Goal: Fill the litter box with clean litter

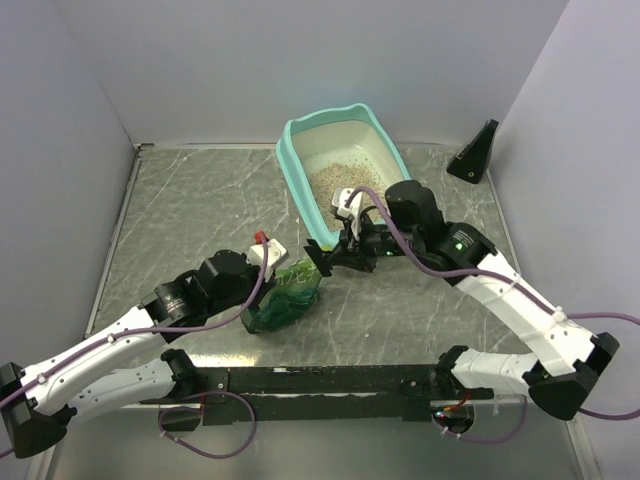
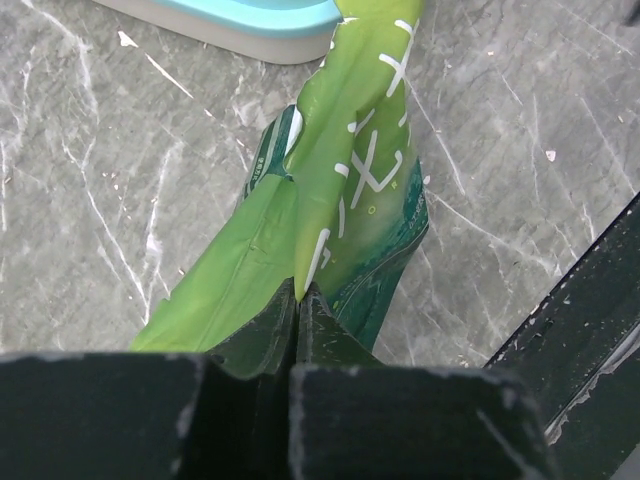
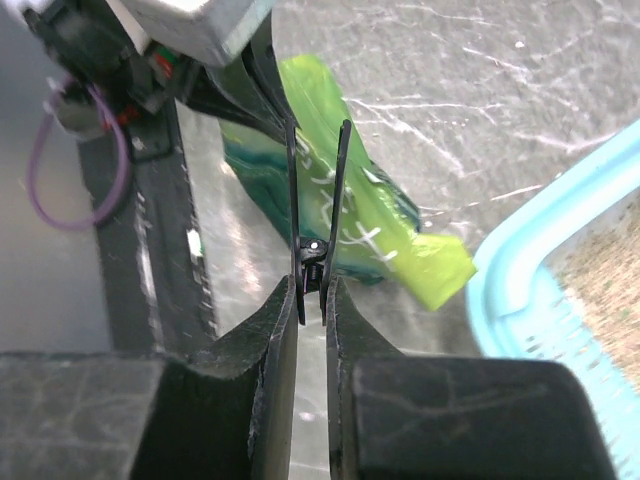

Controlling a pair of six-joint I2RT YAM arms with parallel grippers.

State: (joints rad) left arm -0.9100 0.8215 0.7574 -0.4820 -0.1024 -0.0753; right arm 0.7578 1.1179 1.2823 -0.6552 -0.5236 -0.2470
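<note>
Litter box (image 1: 296,180): far centre of the surface (image 1: 180,210), its far end close to the back wall and its near-left corner just beyond the green bag (image 1: 288,300).
Clean litter (image 1: 340,180): beige grains lying in a patch on the cream pan, with bare pan at the far end.
Open room: a broad grey marbled stretch left of the box; a black wedge (image 1: 475,155) in the far right corner.
Left tool (image 2: 300,300): fingers together, clamped on the bag's edge.
Right tool (image 3: 312,290): pinched on a black clip (image 3: 313,248), just near of the box's teal rim.
</note>
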